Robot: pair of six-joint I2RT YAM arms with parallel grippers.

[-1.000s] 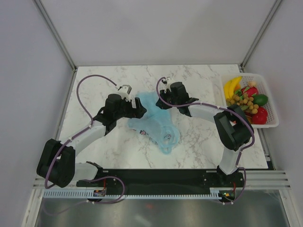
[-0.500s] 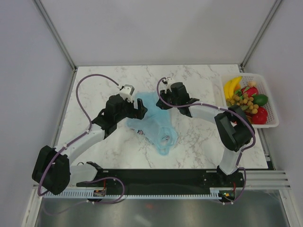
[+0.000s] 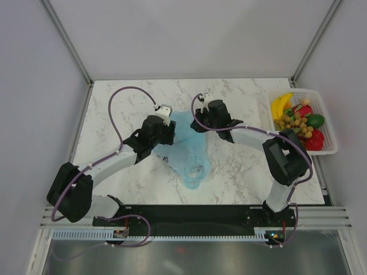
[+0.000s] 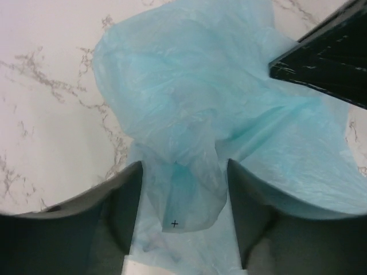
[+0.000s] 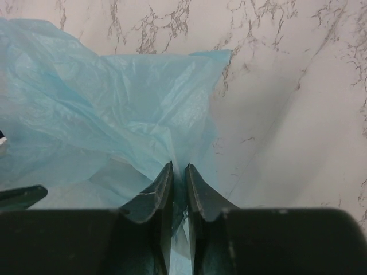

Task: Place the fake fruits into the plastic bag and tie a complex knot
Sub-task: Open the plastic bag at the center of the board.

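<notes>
One plastic bag lies crumpled on the middle of the marble worktop, thin and light blue. It carries a printed patch near its front end that is too small to read, and the left wrist view shows a tiny black cross on the film.

The right end effector is pinched nearly together on a fold of the bag's far edge. The left end effector stands apart, with a loose fold of the bag between its fingers.

The fake fruits fill one white basket at the right edge, well apart from the bag. They include one bunch of bananas, one tan cluster, one green fruit and at least two red pieces.
</notes>
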